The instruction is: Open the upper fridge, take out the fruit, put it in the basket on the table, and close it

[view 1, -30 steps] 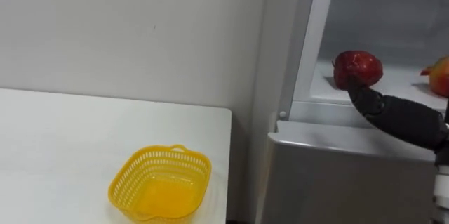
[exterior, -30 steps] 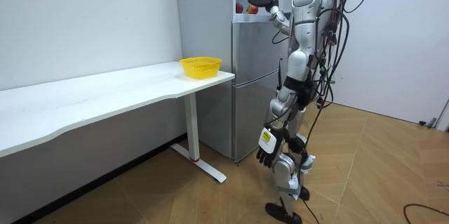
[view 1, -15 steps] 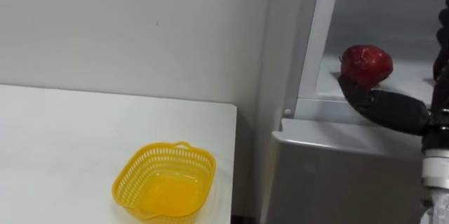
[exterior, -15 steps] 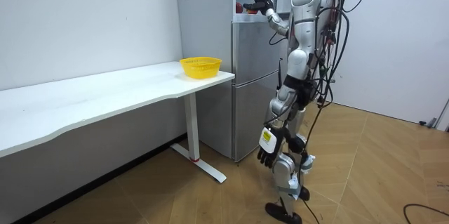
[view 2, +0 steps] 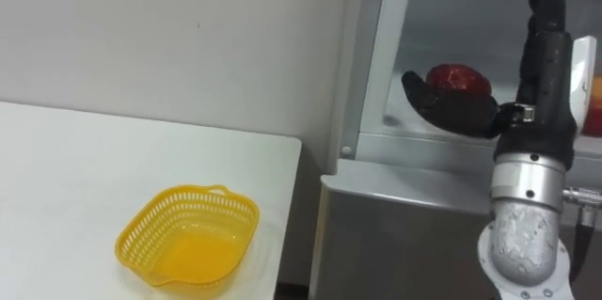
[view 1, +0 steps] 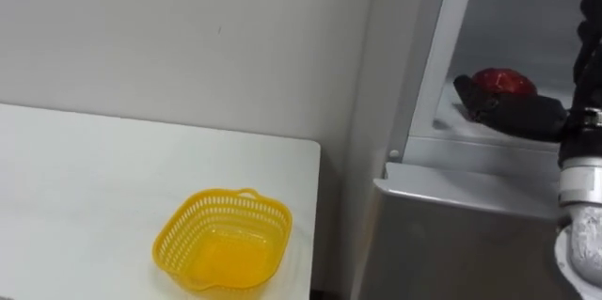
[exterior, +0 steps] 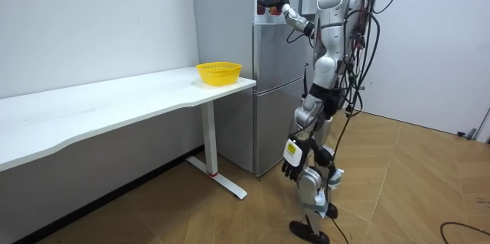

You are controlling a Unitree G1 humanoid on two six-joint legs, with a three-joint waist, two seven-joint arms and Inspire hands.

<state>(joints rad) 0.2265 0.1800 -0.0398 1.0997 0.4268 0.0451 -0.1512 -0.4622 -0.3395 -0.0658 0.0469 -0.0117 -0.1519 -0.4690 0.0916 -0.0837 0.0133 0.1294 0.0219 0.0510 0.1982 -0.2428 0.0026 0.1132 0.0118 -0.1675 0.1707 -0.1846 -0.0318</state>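
Your round, dark red fruit (view 2: 458, 79) is in the open upper compartment of the tall grey fridge (view 1: 451, 244). It rests on the white shelf (view 1: 442, 121), close to the front edge and to the compartment's left wall. It has not been lifted.

Your right hand (view 2: 546, 70) is inside the compartment, just to the right of the fruit, and it is spread wide. The thumb reaches left across the fruit's lower front and looks to be touching it. The fingers (view 2: 547, 8) stand straight up, clear of the fruit and not wrapped round it. Nothing is clamped in this hand.

A second fruit, yellow and red (view 2: 594, 98), peeks out at the right edge, mostly hidden behind your hand.

Below the shelf, the fridge's lower door is closed.

To the left of the fridge, the white desk (view 1: 75, 178) runs along the pale wall, with its end near the fridge's side. A yellow perforated plastic basket (view 1: 268, 220) sits on that end of the desk, close to the front corner. It holds nothing and is well apart from the fruit.

In the room view you stand upright on the wooden floor, facing the fridge, with the desk's end on the room view's left. Your right arm is raised to the upper compartment. Your left hand (exterior: 289, 169) hangs low beside your thigh, and I cannot tell how it is set.
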